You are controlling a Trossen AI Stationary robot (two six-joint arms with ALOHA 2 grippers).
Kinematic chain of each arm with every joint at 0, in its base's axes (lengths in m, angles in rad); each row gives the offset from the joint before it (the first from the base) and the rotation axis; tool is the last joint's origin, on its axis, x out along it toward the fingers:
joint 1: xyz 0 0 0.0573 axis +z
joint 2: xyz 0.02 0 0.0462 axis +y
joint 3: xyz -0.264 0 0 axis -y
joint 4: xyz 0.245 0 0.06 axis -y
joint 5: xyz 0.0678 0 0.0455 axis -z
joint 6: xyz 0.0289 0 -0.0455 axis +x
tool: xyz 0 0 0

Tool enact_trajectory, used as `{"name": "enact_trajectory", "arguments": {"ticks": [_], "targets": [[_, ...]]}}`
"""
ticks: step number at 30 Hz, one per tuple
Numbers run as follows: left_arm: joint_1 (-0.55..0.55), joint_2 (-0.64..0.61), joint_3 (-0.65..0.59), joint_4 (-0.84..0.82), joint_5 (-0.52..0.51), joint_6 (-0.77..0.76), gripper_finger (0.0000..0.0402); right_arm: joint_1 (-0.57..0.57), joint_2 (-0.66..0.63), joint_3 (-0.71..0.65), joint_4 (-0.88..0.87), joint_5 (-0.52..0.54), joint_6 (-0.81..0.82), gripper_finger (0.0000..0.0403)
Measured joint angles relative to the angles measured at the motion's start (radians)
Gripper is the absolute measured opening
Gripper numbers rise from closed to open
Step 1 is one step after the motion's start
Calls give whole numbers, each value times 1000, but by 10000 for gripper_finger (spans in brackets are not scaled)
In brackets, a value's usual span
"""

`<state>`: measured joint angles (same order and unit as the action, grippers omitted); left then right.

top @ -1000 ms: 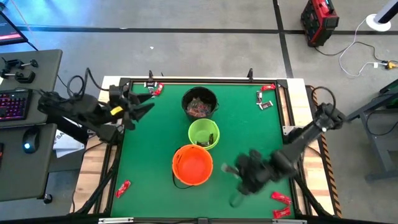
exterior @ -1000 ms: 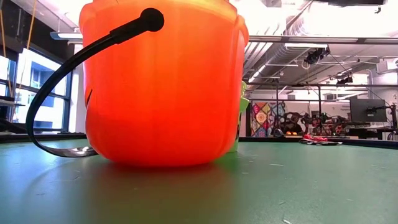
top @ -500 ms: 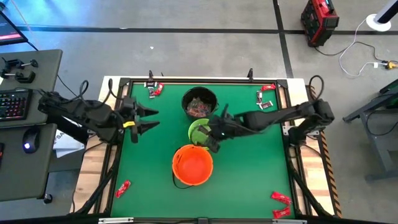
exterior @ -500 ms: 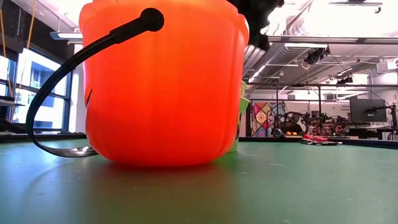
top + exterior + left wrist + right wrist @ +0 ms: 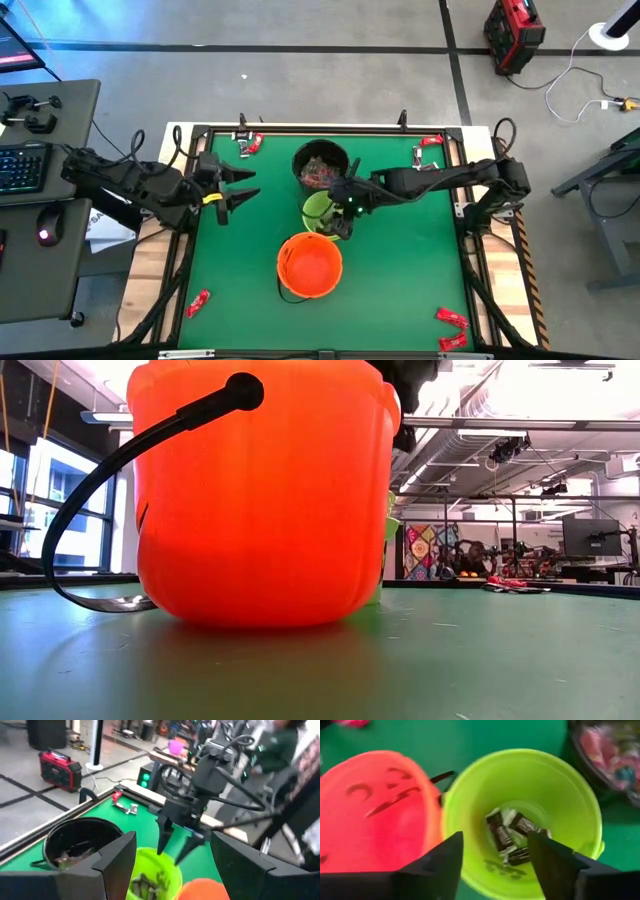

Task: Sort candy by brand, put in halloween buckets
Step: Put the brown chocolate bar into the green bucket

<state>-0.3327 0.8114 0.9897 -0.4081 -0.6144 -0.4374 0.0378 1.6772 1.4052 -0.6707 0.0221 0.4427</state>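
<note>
With its jaws spread over the lime green bucket (image 5: 520, 820), where dark-wrapped candy (image 5: 512, 837) lies, the right gripper (image 5: 345, 205) should lift straight clear of the rim without nudging the orange bucket (image 5: 309, 265) touching it, while the left gripper (image 5: 240, 188) waits spread near the table's left edge.

No text, label, brand, number or sign can be read anywhere in these views. The dark wrappers (image 5: 512, 836) lying in the lime green bucket (image 5: 570, 795) carry pale printing, but it is too blurred to make out. The orange bucket (image 5: 365, 827) bears only dark carved-face markings (image 5: 380, 800), no letters. The red wrappers on the counter (image 5: 400, 270) at its far corners (image 5: 250, 143) and near edge (image 5: 452, 320) are too small to show any brand
</note>
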Motion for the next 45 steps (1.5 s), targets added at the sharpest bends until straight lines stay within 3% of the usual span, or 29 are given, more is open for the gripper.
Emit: {"name": "enact_trajectory", "arguments": {"ticks": [5, 11, 15, 22, 27, 34, 41, 45], "targets": [[182, 100, 61, -41, 48, -131, 241, -46, -7, 133, -133, -9, -219, 246], [596, 363, 298, -407, 241, -129, 226, -199, -57, 282, -270, 91, -497, 247], [852, 547, 424, -610, 311, -132, 218, -349, -117, 313, -252, 65, -562, 247], [1133, 805, 429, -669, 325, -130, 211, -559, -161, 316, -286, -60, -517, 247], [1243, 968, 429, -664, 379, -156, 211, -596, -160, 316, -371, -105, -484, 247], [1292, 1140, 429, -674, 442, -138, 211, -579, -159, 316, -346, -103, -459, 247], [1304, 1166, 430, -674, 383, -149, 211, -574, -159, 315, -341, -102, -443, 247], [1336, 1166, 428, -670, 411, -156, 211, -574, -159, 315, -341, -102, -442, 247]]}}
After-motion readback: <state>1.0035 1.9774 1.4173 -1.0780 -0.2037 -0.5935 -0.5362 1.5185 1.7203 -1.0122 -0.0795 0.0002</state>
